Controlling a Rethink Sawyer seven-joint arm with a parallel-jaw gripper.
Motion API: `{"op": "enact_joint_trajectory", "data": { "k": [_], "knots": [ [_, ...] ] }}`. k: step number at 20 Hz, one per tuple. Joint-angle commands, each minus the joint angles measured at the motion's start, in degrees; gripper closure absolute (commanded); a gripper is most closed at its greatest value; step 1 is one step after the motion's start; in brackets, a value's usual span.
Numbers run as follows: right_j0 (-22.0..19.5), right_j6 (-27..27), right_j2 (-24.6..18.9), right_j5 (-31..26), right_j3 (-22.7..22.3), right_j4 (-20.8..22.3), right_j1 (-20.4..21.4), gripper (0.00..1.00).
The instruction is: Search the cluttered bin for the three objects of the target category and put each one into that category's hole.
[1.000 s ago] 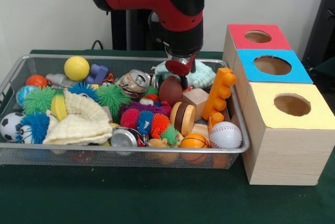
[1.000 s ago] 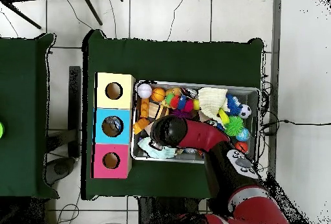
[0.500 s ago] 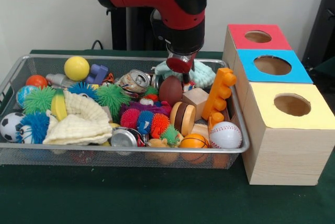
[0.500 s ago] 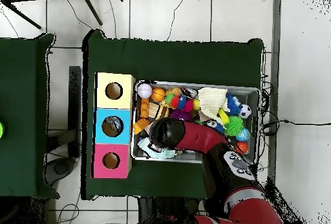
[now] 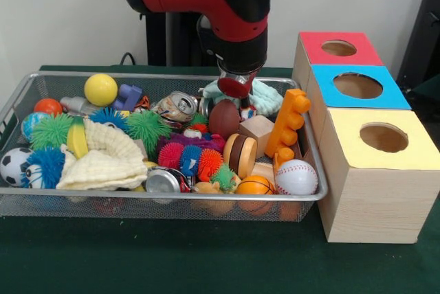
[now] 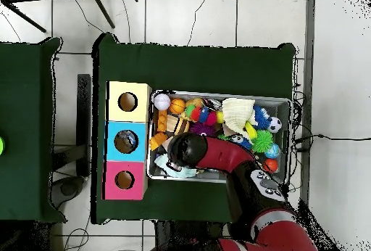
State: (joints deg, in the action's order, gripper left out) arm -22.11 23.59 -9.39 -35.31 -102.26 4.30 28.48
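Note:
The wire mesh bin [image 5: 20, 95] lies on the green table, full of mixed toys; it also shows in the overhead view [image 6: 284, 101]. My gripper [image 5: 240, 100] hangs at the bin's back right, over a teal cloth [image 5: 267, 99] and just behind a brown football [image 5: 223, 119]. The arm's wrist hides how the gripper stands, and in the overhead view the arm [image 6: 187, 147] covers it. The blue-faced box with its round hole [image 5: 357, 85] stands right of the bin, between the red and yellow boxes; its hole also shows from above [image 6: 125, 141].
In the bin: orange block toy [image 5: 287, 122], baseball [image 5: 296, 177], small basketball [image 5: 254, 185], wooden cube [image 5: 258, 131], crushed can [image 5: 177, 106], cream cloth [image 5: 103, 160], yellow ball [image 5: 101, 89], soccer ball [image 5: 14, 165], several spiky balls. Red box [image 5: 338, 48] and yellow box [image 5: 383, 137] flank the blue one.
The arm's wrist has shifted very slightly over the bin's back right. Only the teal cloth in the bin has visibly moved.

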Motion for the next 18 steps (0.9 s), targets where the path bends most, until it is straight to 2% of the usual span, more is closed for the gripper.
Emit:
{"op": "enact_joint_trajectory", "data": {
  "k": [1,5,9,14,18],
  "knots": [
    [-1.62,16.91,-1.93,5.86,-2.33,-3.06,-1.91,1.0],
    [-1.95,16.29,-2.61,4.24,-1.15,-4.23,0.41,1.0],
    [-1.68,16.15,-1.74,1.35,3.45,-5.66,2.18,1.0],
    [-4.09,9.75,-2.81,-2.37,10.79,-4.16,0.99,1.0],
    [-6.59,4.31,-5.46,-3.31,13.49,-2.42,0.19,1.0]
  ]
}}
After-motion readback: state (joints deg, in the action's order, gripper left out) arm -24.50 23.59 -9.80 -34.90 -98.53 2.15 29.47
